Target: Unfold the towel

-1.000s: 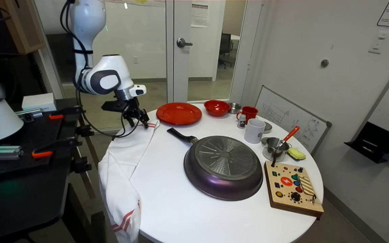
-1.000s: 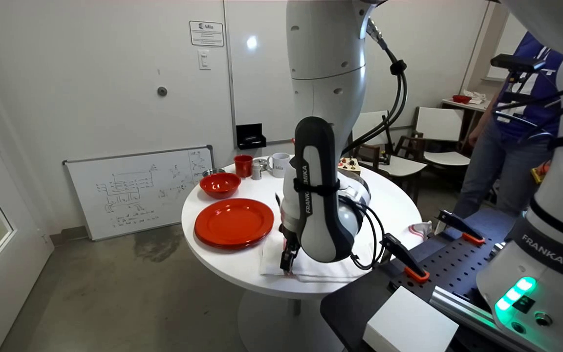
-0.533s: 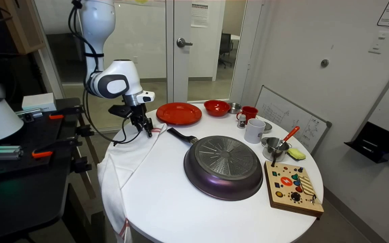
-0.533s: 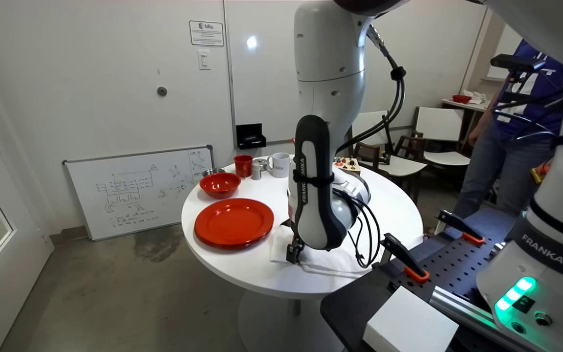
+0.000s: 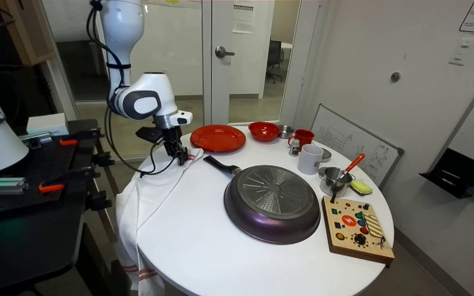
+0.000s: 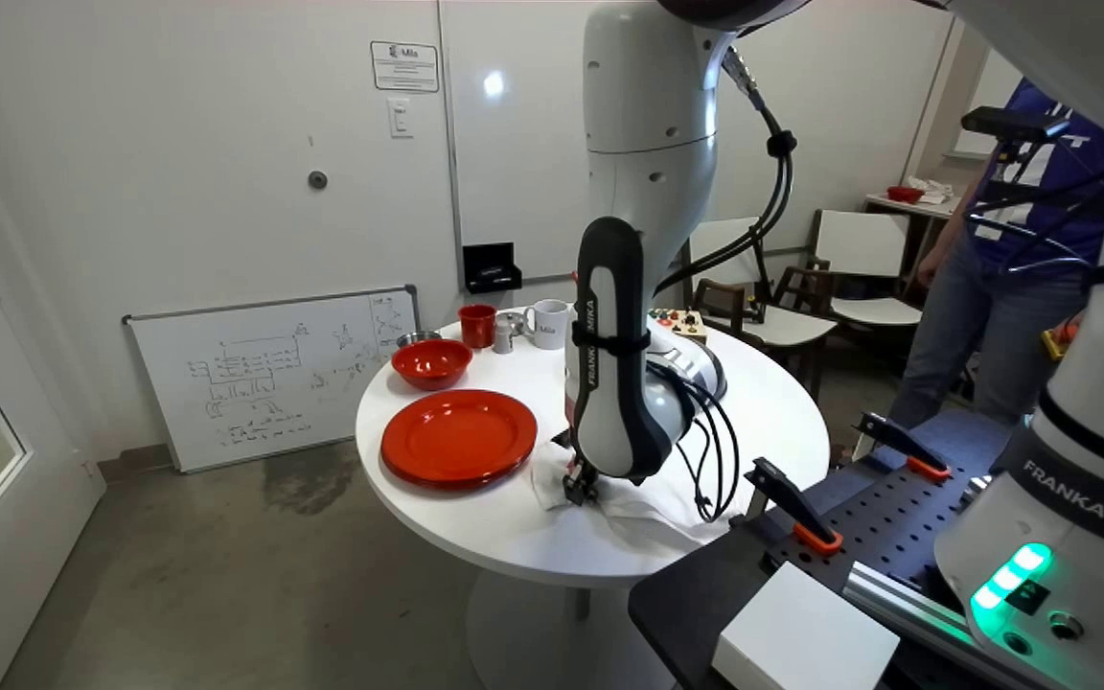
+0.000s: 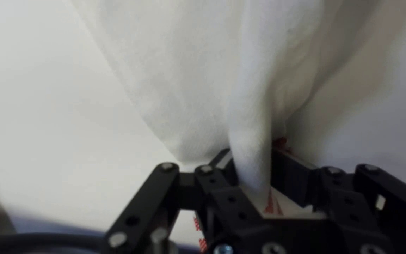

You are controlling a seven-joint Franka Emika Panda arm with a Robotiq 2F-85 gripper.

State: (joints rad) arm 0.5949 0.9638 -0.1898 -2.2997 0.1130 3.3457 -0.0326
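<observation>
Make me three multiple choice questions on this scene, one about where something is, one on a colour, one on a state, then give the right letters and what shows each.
1. The red-handled utensil stands in: A the white mug; B the red bowl; C the steel pot.
2. The stripes on the towel are: A red; B blue; C green.
3. The claw is: A wide open above the plate; B closed on a towel fold; C gripping the pan.

Answers: 1 C, its red handle leans out over the pot's rim in an exterior view; 2 A, red bands show on the hanging end; 3 B, the wrist view shows the fold between its fingers.
</observation>
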